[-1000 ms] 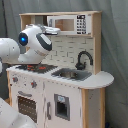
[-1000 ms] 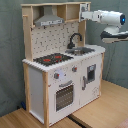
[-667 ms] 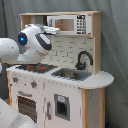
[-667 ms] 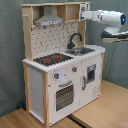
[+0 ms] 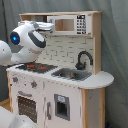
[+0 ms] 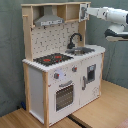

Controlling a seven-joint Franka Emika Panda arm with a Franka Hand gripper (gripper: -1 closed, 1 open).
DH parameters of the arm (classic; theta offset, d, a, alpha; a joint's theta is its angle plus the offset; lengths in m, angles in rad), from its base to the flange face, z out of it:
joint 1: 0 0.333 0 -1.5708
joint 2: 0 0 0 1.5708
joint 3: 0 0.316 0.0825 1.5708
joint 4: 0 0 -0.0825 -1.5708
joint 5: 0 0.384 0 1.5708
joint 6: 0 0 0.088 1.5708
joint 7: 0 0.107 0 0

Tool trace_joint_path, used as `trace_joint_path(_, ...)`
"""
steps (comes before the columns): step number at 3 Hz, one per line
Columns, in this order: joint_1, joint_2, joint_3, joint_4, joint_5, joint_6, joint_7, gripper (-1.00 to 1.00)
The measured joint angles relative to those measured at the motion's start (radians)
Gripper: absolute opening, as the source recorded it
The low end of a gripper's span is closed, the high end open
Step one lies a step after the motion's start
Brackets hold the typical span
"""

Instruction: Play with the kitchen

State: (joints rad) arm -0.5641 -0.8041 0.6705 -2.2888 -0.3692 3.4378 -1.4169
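Up by the top shelf, the hand (image 6: pixel 86 12) sits against the upper right corner of the kitchen (image 6: pixel 62 65) in the second exterior view. Can't tell if it's apart or together. Faucet (image 6: pixel 74 39) and sink (image 6: pixel 82 49) are below it.

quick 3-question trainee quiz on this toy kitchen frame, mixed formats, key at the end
1. True or false: in the second exterior view, the arm reaches the kitchen at its top shelf, not at the counter.
2. Multiple choice: in the second exterior view, what stands directly behind the sink? A) the faucet B) the hob C) the oven door
3. Fill in: in the first exterior view, the hob lies on the sink's ____ side.

Key: 1 true; 2 A; 3 the first exterior view's left.
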Motion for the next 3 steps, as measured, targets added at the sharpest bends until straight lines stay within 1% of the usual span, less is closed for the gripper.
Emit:
trace_joint_path(1,-0.039,-0.092,-0.011,0.001,0.047,0.002,0.022,1.0)
trace_joint_path(2,-0.08,-0.163,0.011,0.004,0.094,0.004,0.085,1.0)
trace_joint_path(3,-0.124,-0.225,0.05,0.011,0.123,0.004,0.162,1.0)
